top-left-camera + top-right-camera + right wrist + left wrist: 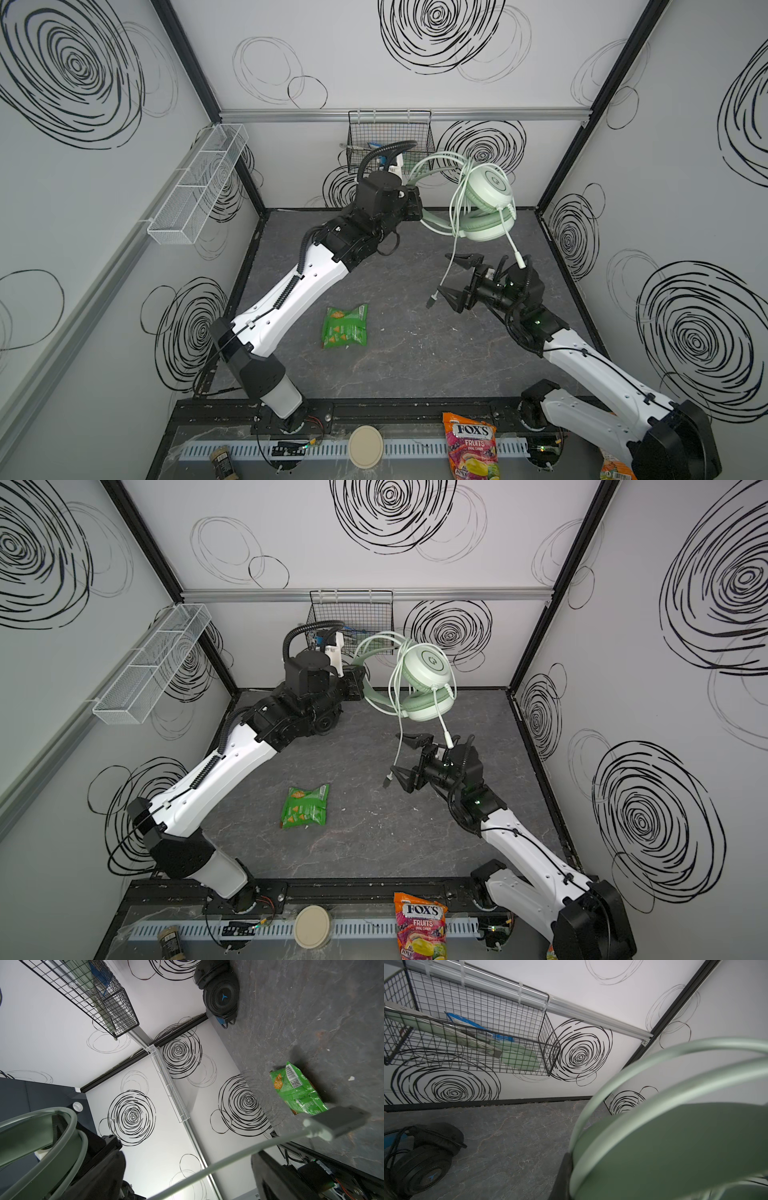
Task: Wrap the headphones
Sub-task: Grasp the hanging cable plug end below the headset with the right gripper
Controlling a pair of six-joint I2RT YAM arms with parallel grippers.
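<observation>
My left hand (pixel 417 210) is clenched on the mint headset (pixel 487 195) band, keeping it above the surface (pixel 395 365) so its cable (pixel 228 1163) hangs between my released right hand (pixel 448 274) jaws, probably for winding.

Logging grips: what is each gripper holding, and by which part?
Left gripper clamps the mint green over-ear headphones by the headband; right gripper open around the pale cable, ungripped.
</observation>
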